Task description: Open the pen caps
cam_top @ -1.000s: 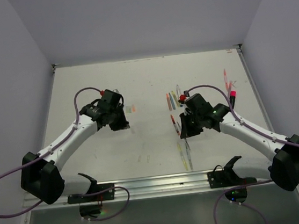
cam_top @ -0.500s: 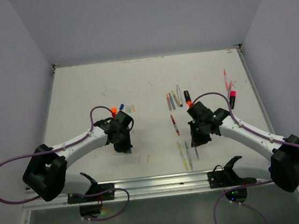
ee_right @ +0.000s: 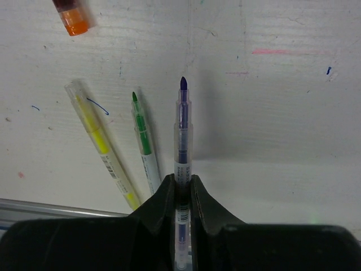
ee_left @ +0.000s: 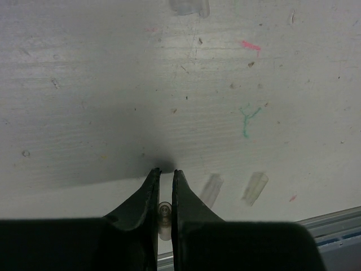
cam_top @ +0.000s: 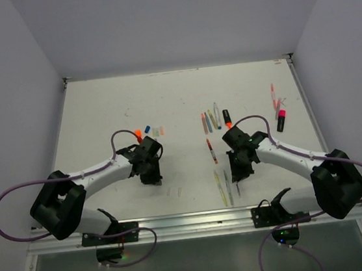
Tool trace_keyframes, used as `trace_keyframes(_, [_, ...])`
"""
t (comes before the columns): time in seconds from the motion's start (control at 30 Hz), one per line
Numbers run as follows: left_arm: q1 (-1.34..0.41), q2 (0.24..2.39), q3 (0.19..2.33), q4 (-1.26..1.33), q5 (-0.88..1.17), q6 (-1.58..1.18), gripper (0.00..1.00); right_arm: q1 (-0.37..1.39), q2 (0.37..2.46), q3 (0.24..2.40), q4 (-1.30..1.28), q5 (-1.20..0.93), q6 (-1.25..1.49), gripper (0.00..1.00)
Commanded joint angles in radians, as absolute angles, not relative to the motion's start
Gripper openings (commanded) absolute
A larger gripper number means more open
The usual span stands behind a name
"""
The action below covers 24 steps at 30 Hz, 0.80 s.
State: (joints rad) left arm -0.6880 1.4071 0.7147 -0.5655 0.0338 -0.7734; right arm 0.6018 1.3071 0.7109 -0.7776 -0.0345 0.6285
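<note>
We are logging: left jaws pinched shut on a clear cap (ee_left: 163, 214); right jaws clamped on an uncapped purple pen (ee_right: 183, 121); orange cap (ee_right: 76, 23) at 11 o'clock still on, likely others too.

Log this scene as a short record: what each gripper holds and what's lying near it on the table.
left gripper: shut on a small clear cap
right gripper: shut on the purple pen
purple pen state: tip bare, pointing away from the wrist
beside purple pen: green pen, tip bare; yellow pen beyond it
near left gripper: two loose clear caps lying on the table
</note>
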Motion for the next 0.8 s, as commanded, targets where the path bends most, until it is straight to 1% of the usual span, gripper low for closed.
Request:
trace_keyframes(0.0, [-0.693,1.422,0.698,-0.518,0.044,-0.761,0.0,0.6,1.299,0.703,-0.736,-0.003,0.646,0.11])
trace_keyframes(0.2, [-0.71,1.382,0.618,-0.509,0.057,-0.799,0.02,0.597,1.275,0.681,-0.736,0.015,0.649,0.15])
trace_keyframes(0.33, [-0.727,1.371,0.586,-0.511,0.06,-0.833,0.09,0.595,1.284,0.67,-0.727,0.014,0.644,0.19])
trace_keyframes(0.5, [-0.741,1.362,0.571,-0.546,0.038,-0.853,0.15,0.592,1.289,0.653,-0.701,0.005,0.644,0.23])
trace_keyframes(0.6, [-0.741,1.339,0.569,-0.587,0.005,-0.88,0.22,0.589,1.287,0.652,-0.698,0.005,0.643,0.24])
trace_keyframes(0.67, [-0.741,1.325,0.572,-0.613,-0.027,-0.897,0.23,0.588,1.281,0.652,-0.698,0.005,0.643,0.24])
trace_keyframes(0.77, [-0.741,1.328,0.574,-0.637,-0.041,-0.908,0.28,0.586,1.275,0.649,-0.695,0.003,0.644,0.25])
